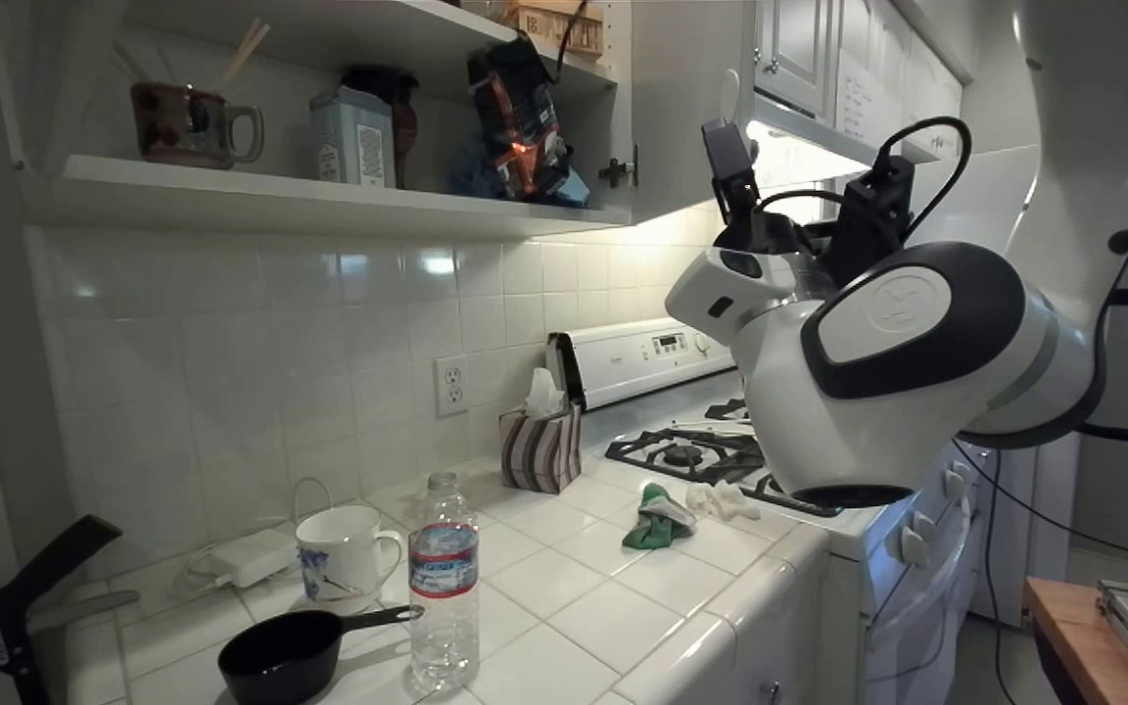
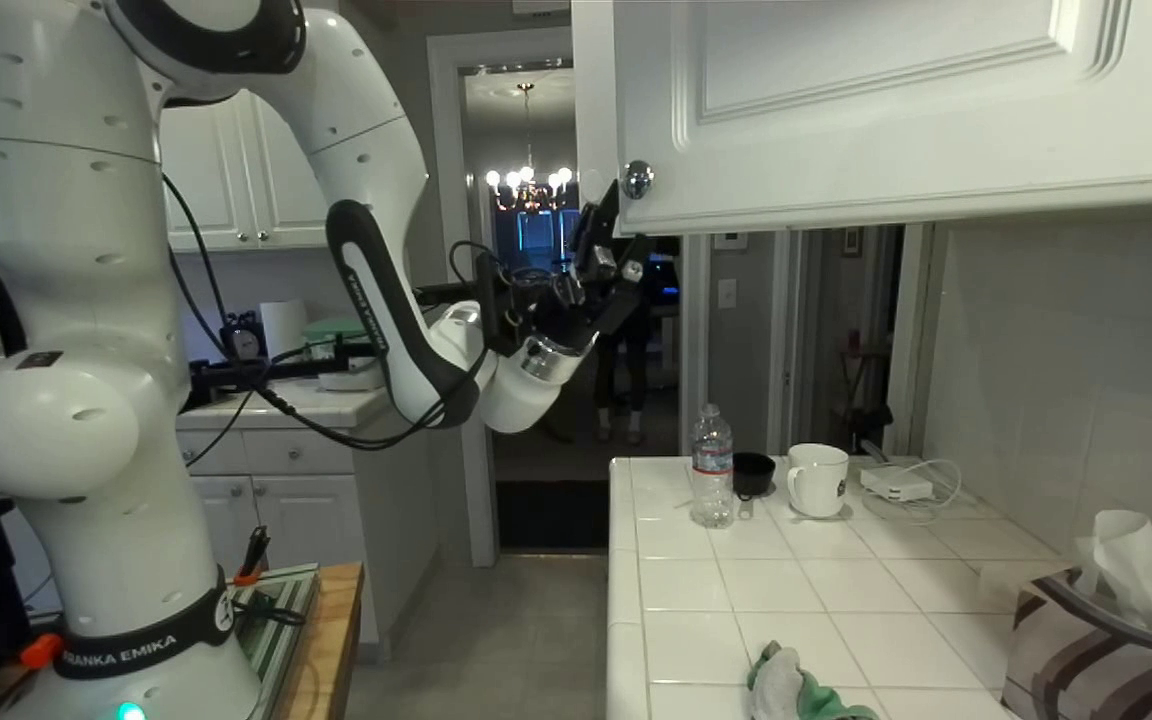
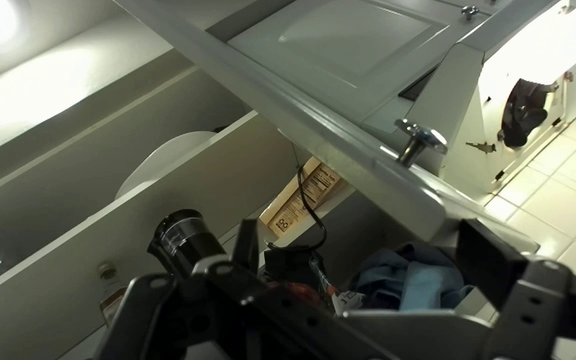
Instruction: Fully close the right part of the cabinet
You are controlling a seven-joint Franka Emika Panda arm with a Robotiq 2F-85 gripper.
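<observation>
The white cabinet (image 1: 349,201) has its shelves exposed, with a mug, a tin and a dark bag on them. Its right part, a panel door (image 2: 866,150), stands swung out from the shelves; its inner face (image 1: 686,108) shows in an exterior view. A round metal knob (image 3: 420,140) sits near the door's lower free corner. My gripper (image 2: 626,220) is at that corner, just below and beside the knob. In the wrist view the gripper (image 3: 368,252) is open, nothing held between its fingers. The right finger (image 3: 488,260) overlaps the door's lower edge; I cannot tell whether it touches.
Below the cabinet, the tiled counter (image 1: 613,617) carries a bottle (image 1: 444,587), a white mug (image 1: 344,553), a black pan (image 1: 280,651), a tissue box (image 1: 541,446) and a green cloth (image 1: 660,519). The stove (image 1: 642,362) adjoins it. More closed cabinets (image 1: 799,49) are beyond the door.
</observation>
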